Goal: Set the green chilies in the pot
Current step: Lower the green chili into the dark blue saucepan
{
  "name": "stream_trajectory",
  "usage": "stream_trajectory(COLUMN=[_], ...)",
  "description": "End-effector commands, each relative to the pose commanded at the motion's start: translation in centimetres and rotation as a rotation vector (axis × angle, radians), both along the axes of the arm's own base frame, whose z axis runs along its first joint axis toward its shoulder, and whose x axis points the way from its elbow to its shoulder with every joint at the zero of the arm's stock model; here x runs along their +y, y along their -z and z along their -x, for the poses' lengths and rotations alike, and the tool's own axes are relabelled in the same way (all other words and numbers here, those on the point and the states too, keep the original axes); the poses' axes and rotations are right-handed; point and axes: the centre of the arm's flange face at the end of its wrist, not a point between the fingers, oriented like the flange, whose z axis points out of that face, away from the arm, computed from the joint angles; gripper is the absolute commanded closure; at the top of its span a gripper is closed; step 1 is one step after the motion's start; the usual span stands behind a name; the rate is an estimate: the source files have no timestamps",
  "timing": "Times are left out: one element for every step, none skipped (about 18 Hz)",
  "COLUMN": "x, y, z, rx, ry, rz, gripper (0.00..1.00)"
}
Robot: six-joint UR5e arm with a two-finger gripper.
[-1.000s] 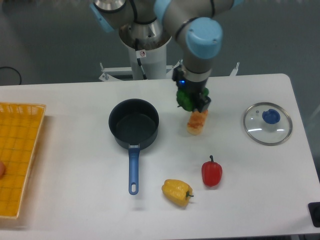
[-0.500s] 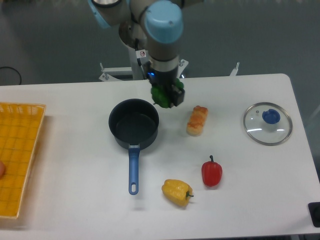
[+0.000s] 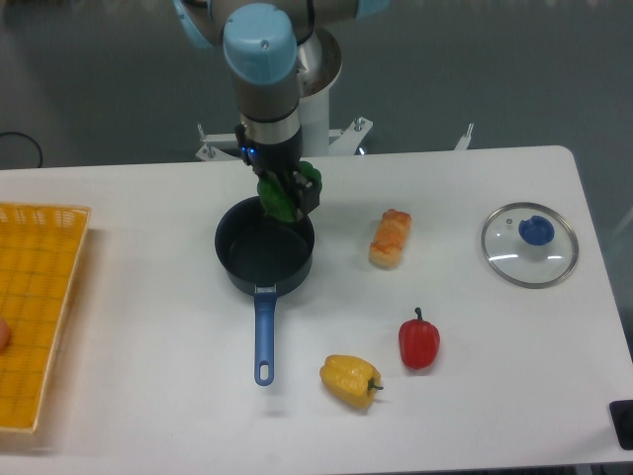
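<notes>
- Green chilies: one glossy, bright green toy pepper, clamped between the fingers of the gripper and held in the air above the far right part of the pot's opening.
- Pot: a small round dark navy saucepan standing upright on the white table; what shows of its inside looks bare, and its long blue handle points toward the near edge and ends in a loop.
- Arm: it reaches down from the grey and light blue joints at the top of the view, with the wrist directly over the pot's far rim.
- Orange and cream toy food piece: it lies on the table to the right of the pot, apart from it.
- Red pepper and yellow pepper: both rest near the front of the table, right of the pot handle, the yellow one nearer the front edge.
- Glass lid with a blue knob: it lies flat far to the right.
- Yellow basket: it sits at the left edge of the table.
</notes>
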Motion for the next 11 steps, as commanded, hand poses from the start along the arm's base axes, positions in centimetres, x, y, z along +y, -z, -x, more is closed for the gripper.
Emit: stream_trajectory(x=[0.2,0.5,0.8,1.1,1.6,2.0,2.5,2.9,3.3,3.6,3.8], y=[0.9,1.9,2.7,3.5,4.4,5.4,6.2,7.1,7.7,8.3,9.0], z=[-0.2,-0.3,-0.5,-0.3,-0.4,-0.5,-0.6,-0.7,-0.8,-0.6,-0.5], rx=[-0.004,-0.011,-0.013,-0.012,-0.01,-0.002,0.006,0.004,0.001,-0.003,-0.008], ry=[0.007,0.013,0.018,0.014,0.009,0.007,0.008,0.004,0.001,-0.002,-0.002], rz=[0.009,0.021,0.03,0.039,0.056,0.077,0.089,0.101,0.106,0.112,0.117], gripper=[0.39,0.39,0.39,0.39,0.39,0.39,0.39,0.39,0.39,0.39,0.39])
